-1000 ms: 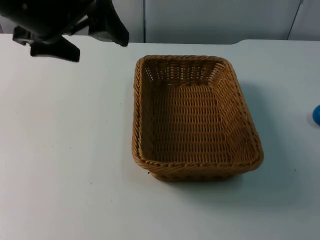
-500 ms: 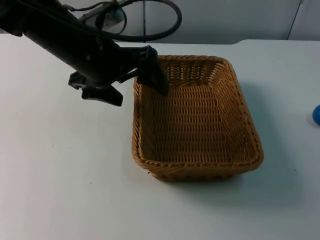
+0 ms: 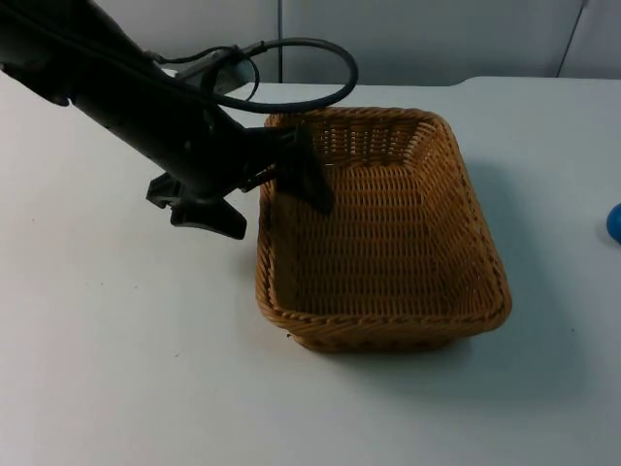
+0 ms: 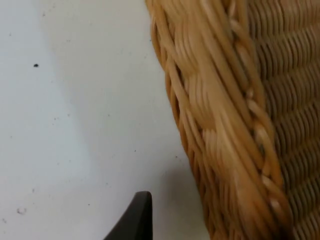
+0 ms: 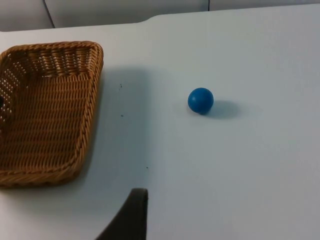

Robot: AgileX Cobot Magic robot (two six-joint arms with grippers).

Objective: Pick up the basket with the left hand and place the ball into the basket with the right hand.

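An empty brown wicker basket [image 3: 380,243] sits mid-table. My left gripper [image 3: 267,202] stands open astride the basket's left rim near the far corner, one finger inside the basket and the other outside over the table. In the left wrist view the woven rim [image 4: 220,125] runs close beside a black fingertip [image 4: 137,217]. A small blue ball [image 3: 614,223] lies on the table to the right, well apart from the basket [image 5: 45,105]. The ball [image 5: 200,100] rests ahead of my right gripper [image 5: 134,215], which waits above the table.
The white table top [image 3: 116,369] stretches wide around the basket. A grey partition wall [image 3: 417,39] closes the far side. A shadow falls on the table between the basket and the ball.
My left arm has swung down from the upper left corner to the basket's left rim, and its fingers now straddle it. Basket and ball have not moved.
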